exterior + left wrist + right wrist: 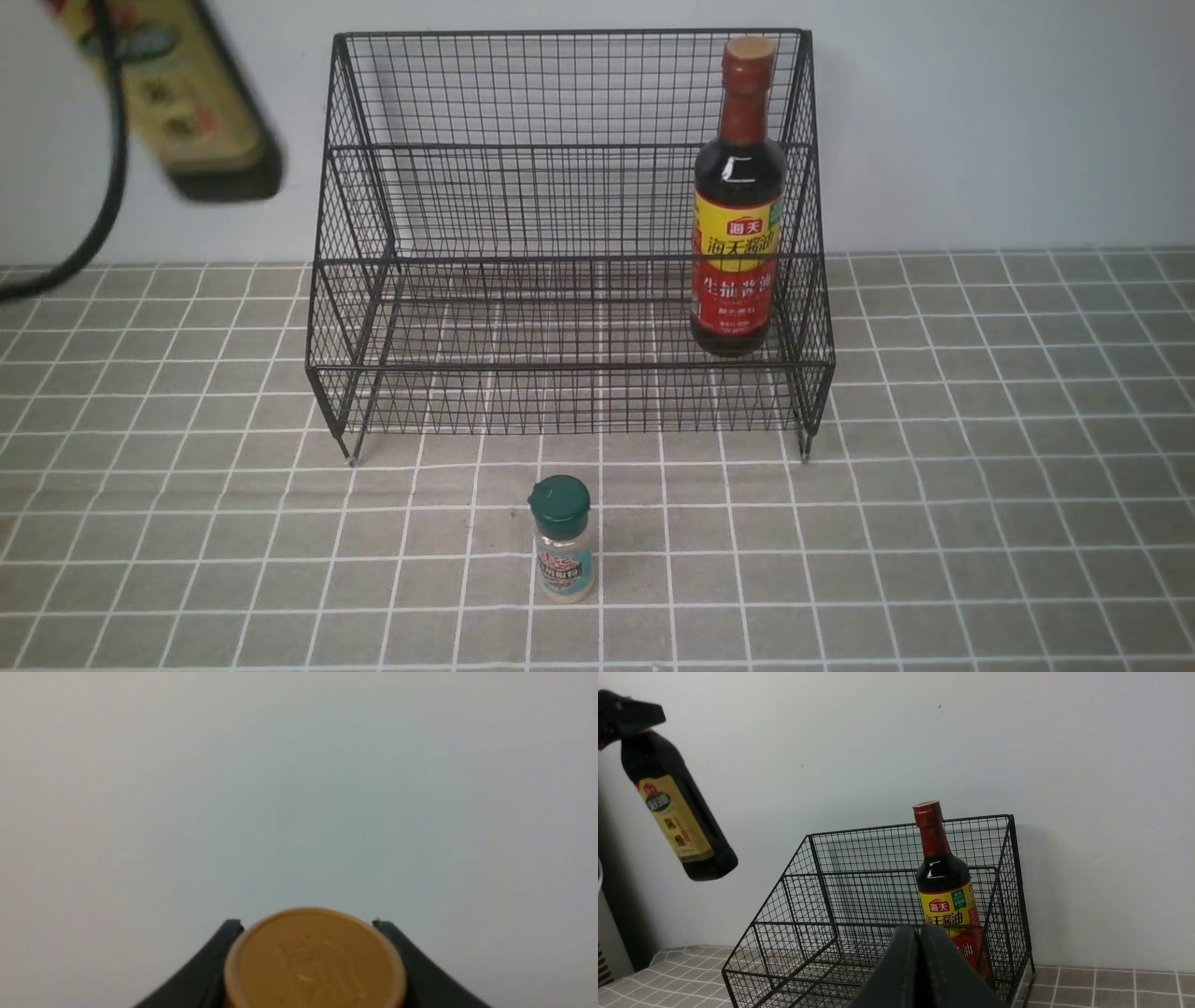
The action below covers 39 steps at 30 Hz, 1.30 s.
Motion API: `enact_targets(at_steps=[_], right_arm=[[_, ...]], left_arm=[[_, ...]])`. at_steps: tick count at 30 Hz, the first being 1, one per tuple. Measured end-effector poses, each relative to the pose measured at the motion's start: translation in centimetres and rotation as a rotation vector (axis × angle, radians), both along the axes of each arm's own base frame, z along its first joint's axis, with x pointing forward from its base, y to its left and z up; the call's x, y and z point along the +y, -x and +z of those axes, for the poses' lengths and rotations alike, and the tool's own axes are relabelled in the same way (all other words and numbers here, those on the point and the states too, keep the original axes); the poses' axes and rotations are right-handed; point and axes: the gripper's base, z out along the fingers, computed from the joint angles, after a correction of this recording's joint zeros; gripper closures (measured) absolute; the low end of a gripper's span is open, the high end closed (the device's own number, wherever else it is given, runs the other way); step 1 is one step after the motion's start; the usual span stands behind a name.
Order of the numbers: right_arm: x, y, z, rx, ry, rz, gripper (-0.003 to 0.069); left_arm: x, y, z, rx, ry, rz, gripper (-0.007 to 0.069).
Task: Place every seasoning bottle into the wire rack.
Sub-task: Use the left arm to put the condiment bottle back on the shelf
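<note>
The black wire rack (569, 243) stands against the wall. The dark bottle with brown-red neck and red-yellow label (738, 205) stands upright in its right end and also shows in the right wrist view (945, 886). The small green-capped shaker (562, 539) stands on the table in front of the rack. My left gripper (306, 926) is shut on the gold-capped dark bottle (313, 961). It holds the bottle (177, 103) tilted in the air, up and to the left of the rack, as the right wrist view also shows (677, 812). My right gripper (920, 933) is shut and empty, in front of the rack (878, 905).
The table (980, 485) has a grey tiled cover with white lines. A pale wall (980, 121) rises right behind the rack. A black cable (107, 159) hangs at the far left of the front view.
</note>
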Motion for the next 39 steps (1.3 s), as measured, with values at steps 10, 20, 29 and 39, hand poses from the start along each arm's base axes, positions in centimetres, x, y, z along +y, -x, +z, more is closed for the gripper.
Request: enact_targets(at_steps=[10,20,29,39], right_arm=[[0.0,0.0,0.0,-0.001,0.0,0.0,0.0671],[0.0,0.0,0.0,-0.001,0.0,0.0,0.0671],[0.0,0.0,0.0,0.0,-0.004,0.0,0.0671],[0.0,0.0,0.0,0.0,-0.004,0.0,0.0671]], left_arm=[[-4.3,-5.9,-2.9,0.09,-0.012,-0.099,0.032],[-5.4,-10.0,-8.8,0.27,-0.045,-0.107,0.0321],[-5.9,-11.1,-13.2,0.539,-0.096,-0.136,0.0321],[-5.9,-10.8,-13.0,0.563,-0.101,-0.141,0.0286]])
